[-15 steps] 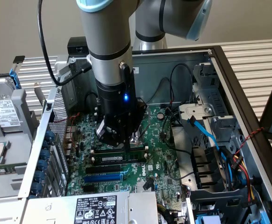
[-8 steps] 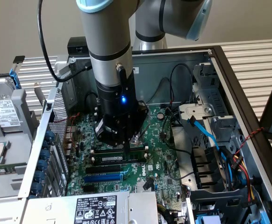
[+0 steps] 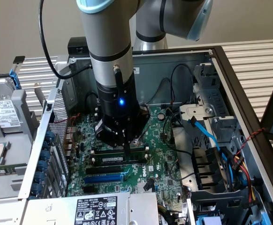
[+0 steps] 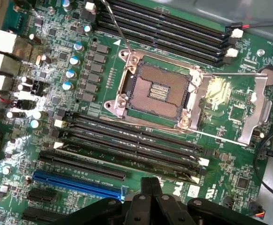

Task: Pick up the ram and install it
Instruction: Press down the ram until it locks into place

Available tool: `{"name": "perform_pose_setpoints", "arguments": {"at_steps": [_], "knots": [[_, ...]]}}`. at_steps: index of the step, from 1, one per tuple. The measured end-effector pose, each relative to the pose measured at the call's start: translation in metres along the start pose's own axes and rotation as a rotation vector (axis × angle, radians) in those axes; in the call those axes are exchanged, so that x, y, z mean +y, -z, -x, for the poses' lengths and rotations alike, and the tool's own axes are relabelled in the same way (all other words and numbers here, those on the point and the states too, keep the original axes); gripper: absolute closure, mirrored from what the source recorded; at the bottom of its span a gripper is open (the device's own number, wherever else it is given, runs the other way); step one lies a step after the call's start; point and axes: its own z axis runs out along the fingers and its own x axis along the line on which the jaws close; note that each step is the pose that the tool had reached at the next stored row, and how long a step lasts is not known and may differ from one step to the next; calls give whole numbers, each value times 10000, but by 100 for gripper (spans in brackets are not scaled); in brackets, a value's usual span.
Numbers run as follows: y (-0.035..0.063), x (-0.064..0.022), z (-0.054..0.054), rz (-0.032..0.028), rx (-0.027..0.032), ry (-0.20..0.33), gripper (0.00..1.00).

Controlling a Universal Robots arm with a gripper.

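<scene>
The ram (image 3: pixel 113 160) is a thin dark stick with a small white label. It stands edge-up in one of the black memory slots, just past the blue expansion slot (image 3: pixel 103 178). In the wrist view the ram (image 4: pixel 127 158) shows as a long pale-edged line among the lower memory slots (image 4: pixel 127 136). My gripper (image 3: pixel 128 151) hangs straight down over the motherboard, its tip at the ram's top edge toward the exterior view's right; whether it touches I cannot tell. The gripper (image 4: pixel 150 182) has its fingers shut together with nothing between them.
The open CPU socket (image 4: pixel 157 91) with its raised metal load plate (image 4: pixel 230 108) lies between two banks of memory slots (image 4: pixel 164 33). Blue and black cables (image 3: pixel 207 136) and drive bays crowd the exterior view's right. The power supply (image 3: pixel 96 211) sits in front, a hard drive (image 3: pixel 3 112) outside the case.
</scene>
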Motion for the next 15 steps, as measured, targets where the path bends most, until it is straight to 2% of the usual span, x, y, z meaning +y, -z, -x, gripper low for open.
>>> {"name": "perform_pose_setpoints", "arguments": {"at_steps": [15], "knots": [[-19, 0, -2, -222, 42, -2626, 90]]}}
